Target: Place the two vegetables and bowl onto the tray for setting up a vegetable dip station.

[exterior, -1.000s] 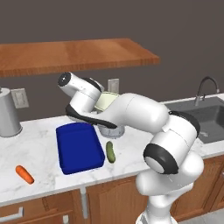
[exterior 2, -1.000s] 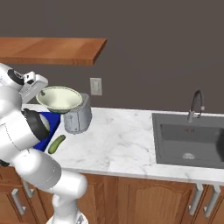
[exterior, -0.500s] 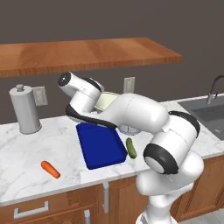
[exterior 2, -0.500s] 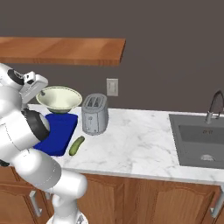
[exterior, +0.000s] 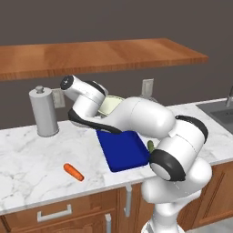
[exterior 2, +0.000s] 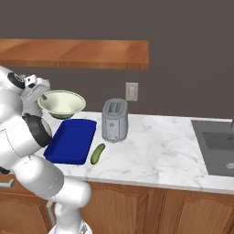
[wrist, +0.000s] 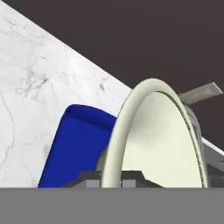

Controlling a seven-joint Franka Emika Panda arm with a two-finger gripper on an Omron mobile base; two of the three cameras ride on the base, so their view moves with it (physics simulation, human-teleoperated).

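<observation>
Item: bowl [exterior 2: 61, 103], pale cream-green, wide and round. Carried in the air above the far end of the tray [exterior 2: 71, 140], clear of it, rim roughly level in the right base view. Nothing visible inside.

Item: pincer [wrist: 112, 177]. Closed down on the bowl's rim at the side toward the arm, one tip on each face of the wall as the hand view shows it; the rest of the bowl stands out ahead of the tips.

Item: tray, deep blue, rectangular, raised rim. Lies on the table [exterior 2: 155, 146] directly beneath the bowl, long axis running from the front edge toward the back wall. Holds nothing. Judged the deciding relation: the bowl has only to come straight down, and being about as wide as the tray, it needs centring.

Item: cucumber [exterior 2: 97, 153], dark green. On the table just beside the tray's near corner, at about 4 o'clock from the tray in the right base view, not touching; long axis near parallel to the tray's.

Item: carrot [exterior: 73, 171], orange. On the table well apart from the tray, at about 8 o'clock from it in the left base view, lying aslant.

Item: toaster [exterior 2: 114, 120], grey, at 2 o'clock of the tray. Paper-towel roll [exterior: 43, 112] at the back.
</observation>
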